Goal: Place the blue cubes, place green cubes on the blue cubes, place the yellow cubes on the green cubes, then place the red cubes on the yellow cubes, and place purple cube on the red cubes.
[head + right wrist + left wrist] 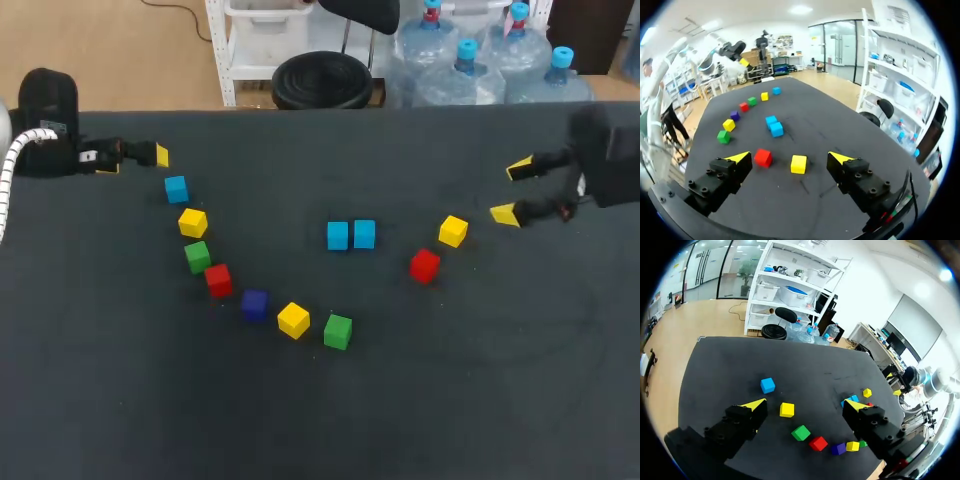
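Blue cube pair [338, 236], side by side, black table [450, 390]

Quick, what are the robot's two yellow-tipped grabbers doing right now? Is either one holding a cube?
Left gripper: open, holding nothing.
Right gripper: open, holding nothing.

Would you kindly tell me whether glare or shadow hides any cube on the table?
Head view: no glare on the table, only faint shadows; the purple cube reads dimmest against it. Both wrist views: equally even light, no glare.
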Available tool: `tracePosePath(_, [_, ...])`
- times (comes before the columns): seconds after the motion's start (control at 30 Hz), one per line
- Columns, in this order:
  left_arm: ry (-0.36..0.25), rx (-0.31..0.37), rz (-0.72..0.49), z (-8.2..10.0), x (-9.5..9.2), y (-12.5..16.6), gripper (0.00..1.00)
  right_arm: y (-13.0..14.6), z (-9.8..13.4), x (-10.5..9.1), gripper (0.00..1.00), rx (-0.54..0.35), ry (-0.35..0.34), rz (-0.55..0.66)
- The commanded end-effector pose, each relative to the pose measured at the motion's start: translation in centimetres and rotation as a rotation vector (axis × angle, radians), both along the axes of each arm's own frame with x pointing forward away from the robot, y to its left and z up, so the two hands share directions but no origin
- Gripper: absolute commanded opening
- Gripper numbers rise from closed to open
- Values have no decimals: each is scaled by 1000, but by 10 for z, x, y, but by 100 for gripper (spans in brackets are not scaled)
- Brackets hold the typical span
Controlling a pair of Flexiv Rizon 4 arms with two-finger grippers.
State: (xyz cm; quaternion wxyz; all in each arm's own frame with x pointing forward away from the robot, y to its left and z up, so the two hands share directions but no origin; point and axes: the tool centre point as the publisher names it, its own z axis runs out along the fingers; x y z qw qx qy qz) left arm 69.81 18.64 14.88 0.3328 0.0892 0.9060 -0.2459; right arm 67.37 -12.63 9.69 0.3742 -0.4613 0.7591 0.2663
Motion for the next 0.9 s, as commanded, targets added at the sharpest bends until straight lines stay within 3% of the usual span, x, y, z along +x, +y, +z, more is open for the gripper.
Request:
tracePosePath(0.03, [6, 6, 3, 1, 1, -1, 100, -9, 3, -7, 100, 0, -30, 49])
tracePosePath(0.23, [6, 6, 3, 1, 1, -1, 100, -14, 5, -9, 100, 5, -55, 108])
tracePosePath(0.6, [6, 6, 3, 1, 1, -1, 100, -15, 4, -9, 100, -24, -51, 106])
tracePosePath(0.9, [-31, 60, -82, -6, -6, 24, 100, -15, 4, -9, 100, -24, -51, 106])
